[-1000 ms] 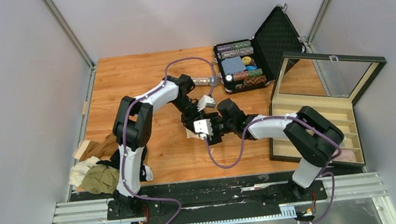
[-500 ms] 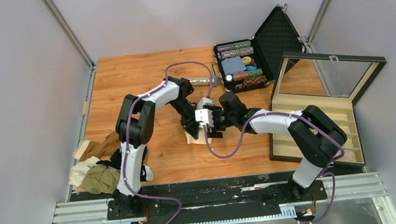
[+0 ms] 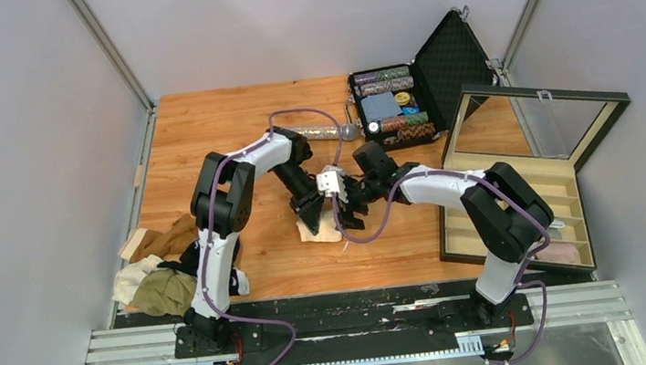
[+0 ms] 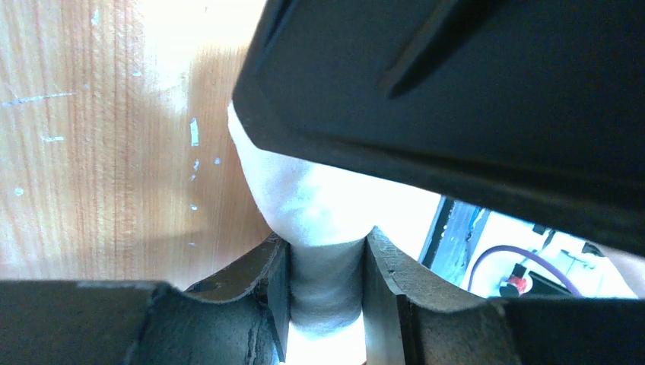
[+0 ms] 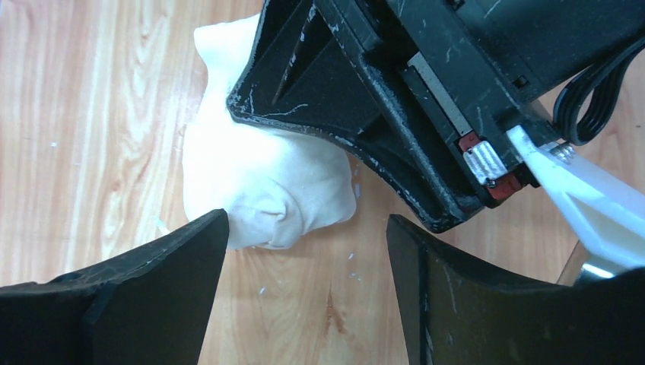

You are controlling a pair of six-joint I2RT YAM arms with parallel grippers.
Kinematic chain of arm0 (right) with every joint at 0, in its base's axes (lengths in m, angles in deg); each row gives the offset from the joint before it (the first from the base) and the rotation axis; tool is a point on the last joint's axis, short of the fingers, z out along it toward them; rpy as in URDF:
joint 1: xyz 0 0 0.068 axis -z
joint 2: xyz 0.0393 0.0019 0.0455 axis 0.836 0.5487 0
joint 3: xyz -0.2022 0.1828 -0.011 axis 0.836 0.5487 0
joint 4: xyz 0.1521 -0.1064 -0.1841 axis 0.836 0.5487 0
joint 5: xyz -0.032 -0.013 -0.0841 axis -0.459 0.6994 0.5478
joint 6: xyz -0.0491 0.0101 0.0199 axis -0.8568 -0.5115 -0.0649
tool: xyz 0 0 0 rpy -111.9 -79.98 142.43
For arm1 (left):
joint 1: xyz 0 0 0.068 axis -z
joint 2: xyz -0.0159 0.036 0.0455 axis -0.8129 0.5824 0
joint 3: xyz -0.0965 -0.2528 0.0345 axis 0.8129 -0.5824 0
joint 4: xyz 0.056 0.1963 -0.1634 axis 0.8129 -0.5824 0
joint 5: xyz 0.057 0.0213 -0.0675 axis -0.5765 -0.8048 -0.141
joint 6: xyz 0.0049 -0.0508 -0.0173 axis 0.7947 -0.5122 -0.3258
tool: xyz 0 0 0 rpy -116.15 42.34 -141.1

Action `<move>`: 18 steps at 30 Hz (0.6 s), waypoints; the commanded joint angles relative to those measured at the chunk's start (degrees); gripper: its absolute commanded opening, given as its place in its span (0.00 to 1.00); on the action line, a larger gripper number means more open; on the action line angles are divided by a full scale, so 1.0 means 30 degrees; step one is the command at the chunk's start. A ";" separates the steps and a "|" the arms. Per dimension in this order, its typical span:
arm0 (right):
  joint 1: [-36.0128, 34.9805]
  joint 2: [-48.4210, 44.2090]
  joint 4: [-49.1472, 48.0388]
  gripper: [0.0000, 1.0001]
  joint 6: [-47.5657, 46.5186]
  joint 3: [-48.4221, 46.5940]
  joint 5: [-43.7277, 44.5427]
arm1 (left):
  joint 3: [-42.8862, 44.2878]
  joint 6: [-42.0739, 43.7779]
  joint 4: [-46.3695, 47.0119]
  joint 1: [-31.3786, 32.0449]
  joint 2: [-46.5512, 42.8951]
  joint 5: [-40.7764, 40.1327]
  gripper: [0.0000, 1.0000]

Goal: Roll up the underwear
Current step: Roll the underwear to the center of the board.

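A cream-beige underwear (image 3: 316,230) lies bunched on the wooden table (image 3: 205,150) at the middle. My left gripper (image 3: 311,213) is shut on a fold of it; the cloth (image 4: 327,281) fills the gap between the left fingers (image 4: 266,266). My right gripper (image 3: 348,216) is open just right of it. In the right wrist view the cloth (image 5: 258,179) lies ahead of the spread right jaws (image 5: 304,228), partly under the left gripper's black body (image 5: 380,106). More underwear is piled at the table's left edge: brown (image 3: 170,239), white (image 3: 133,278), olive-green (image 3: 165,292), black (image 3: 237,280).
An open black case of poker chips (image 3: 393,106) stands at the back right. A wooden box with a raised glass lid (image 3: 510,207) stands at the right. A glittery silver microphone (image 3: 325,132) lies behind the arms. Grey walls enclose the table.
The left gripper has shifted slightly toward the near edge over the cream underwear. The right wrist swung back. More of the cloth now shows below the grippers.
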 commanded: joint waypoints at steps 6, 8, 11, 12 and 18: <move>-0.0125 0.1480 0.3113 0.78 0.0707 -0.3077 -0.3687 | -0.0552 0.1623 0.1856 0.0863 0.0879 -0.2195 0.00; -0.0199 0.1699 0.3084 0.78 0.0647 -0.3192 -0.3447 | -0.0496 0.1543 0.1834 0.0851 0.0940 -0.2149 0.00; -0.0371 0.1934 0.2329 0.78 0.0678 -0.2971 -0.2899 | -0.0258 0.1275 0.1616 0.0744 0.1094 -0.1448 0.00; -0.0448 0.1817 0.1774 0.78 0.0794 -0.2730 -0.2667 | -0.0176 0.1037 0.1553 0.0650 0.1157 -0.1178 0.00; -0.1092 0.0963 -0.1864 0.78 0.1424 -0.0897 -0.0155 | -0.0808 0.0154 0.2177 0.0514 0.0717 0.0815 0.00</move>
